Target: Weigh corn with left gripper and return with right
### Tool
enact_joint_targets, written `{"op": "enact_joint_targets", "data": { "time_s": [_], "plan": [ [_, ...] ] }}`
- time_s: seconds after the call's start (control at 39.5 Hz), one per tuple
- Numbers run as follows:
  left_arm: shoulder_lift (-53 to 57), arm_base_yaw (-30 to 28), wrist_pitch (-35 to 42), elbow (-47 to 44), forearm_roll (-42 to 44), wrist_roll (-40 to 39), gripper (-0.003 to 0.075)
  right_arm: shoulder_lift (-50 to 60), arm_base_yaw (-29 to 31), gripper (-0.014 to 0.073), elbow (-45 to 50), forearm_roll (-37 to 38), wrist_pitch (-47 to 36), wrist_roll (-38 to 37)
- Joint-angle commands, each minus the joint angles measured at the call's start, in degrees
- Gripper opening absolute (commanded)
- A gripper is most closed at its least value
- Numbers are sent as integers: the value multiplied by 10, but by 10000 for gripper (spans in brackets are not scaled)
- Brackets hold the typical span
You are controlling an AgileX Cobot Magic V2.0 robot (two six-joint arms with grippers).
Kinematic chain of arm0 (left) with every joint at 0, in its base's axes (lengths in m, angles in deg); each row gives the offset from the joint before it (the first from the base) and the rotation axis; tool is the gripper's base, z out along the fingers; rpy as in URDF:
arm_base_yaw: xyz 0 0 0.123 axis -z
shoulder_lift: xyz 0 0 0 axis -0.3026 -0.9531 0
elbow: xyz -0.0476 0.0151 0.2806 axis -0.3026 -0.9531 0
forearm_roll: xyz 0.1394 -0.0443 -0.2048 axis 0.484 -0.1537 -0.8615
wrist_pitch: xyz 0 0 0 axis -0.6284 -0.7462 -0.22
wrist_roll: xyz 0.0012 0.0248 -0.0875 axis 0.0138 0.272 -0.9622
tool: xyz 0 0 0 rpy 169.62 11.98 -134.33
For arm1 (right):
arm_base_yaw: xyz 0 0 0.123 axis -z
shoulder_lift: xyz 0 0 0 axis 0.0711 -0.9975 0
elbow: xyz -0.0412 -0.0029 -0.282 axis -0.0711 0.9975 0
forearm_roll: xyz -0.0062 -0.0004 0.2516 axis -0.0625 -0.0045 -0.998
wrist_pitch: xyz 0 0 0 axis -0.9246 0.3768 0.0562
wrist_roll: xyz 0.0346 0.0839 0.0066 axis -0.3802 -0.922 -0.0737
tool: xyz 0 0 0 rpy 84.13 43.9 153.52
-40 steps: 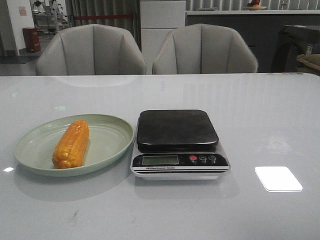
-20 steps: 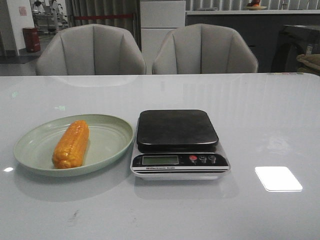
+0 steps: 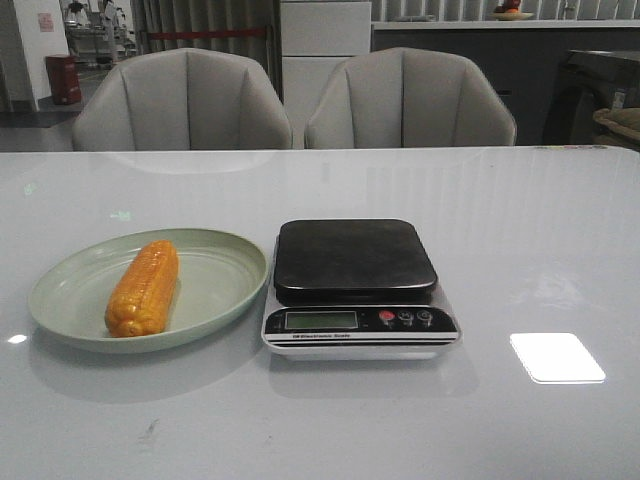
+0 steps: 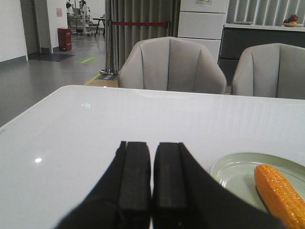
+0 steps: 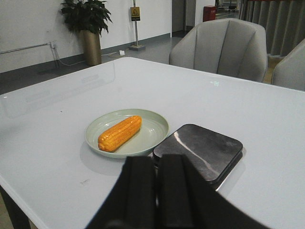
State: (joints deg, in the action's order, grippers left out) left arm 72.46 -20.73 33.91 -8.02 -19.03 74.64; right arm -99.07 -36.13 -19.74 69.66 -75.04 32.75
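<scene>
Currently corn (image 3: 142, 288) untouched on plate (image 3: 225, 300); left gripper (image 4: 151, 179) and right gripper (image 5: 156, 191) both closed, empty. Left to be opened, corn grasped mid-length, laid flat on scale (image 3: 352, 258).

The plate (image 3: 215, 290) stands toward the left edge of the table (image 3: 540, 230), nearer the front edge than the back. The corn (image 3: 143, 287) lies in the plate, left of its middle. The scale (image 3: 355, 287) stands just beside the plate, on its right. Two chairs (image 3: 180, 100) stand behind the back edge.
</scene>
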Motion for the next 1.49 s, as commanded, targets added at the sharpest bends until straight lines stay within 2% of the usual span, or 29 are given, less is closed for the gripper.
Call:
{"op": "enact_joint_targets", "data": {
  "time_s": [0.0, 0.66, 0.76, 0.91, 1.19, 1.34, 1.47],
  "plan": [
    [12, 1, 48, -18, -4, 0, 113, -6, 3, 157, -15, 9, -42, 7],
    [12, 1, 48, -18, -4, 0, 113, -6, 7, 157, -14, 18, -41, 8],
    [12, 1, 48, -18, -4, 0, 113, -6, 44, 157, -11, 31, -50, 11],
    [12, 1, 48, -18, -4, 0, 113, -6, 139, 157, 11, 30, -91, 11],
    [12, 1, 48, -18, -4, 0, 113, 4, 268, 157, 85, 29, -159, 11],
    [12, 1, 48, -18, -4, 0, 113, 42, 309, 157, 134, 20, -178, 11],
    [12, 1, 48, -18, -4, 0, 113, 99, 318, 157, 138, 14, -142, 10]
  ]
}}
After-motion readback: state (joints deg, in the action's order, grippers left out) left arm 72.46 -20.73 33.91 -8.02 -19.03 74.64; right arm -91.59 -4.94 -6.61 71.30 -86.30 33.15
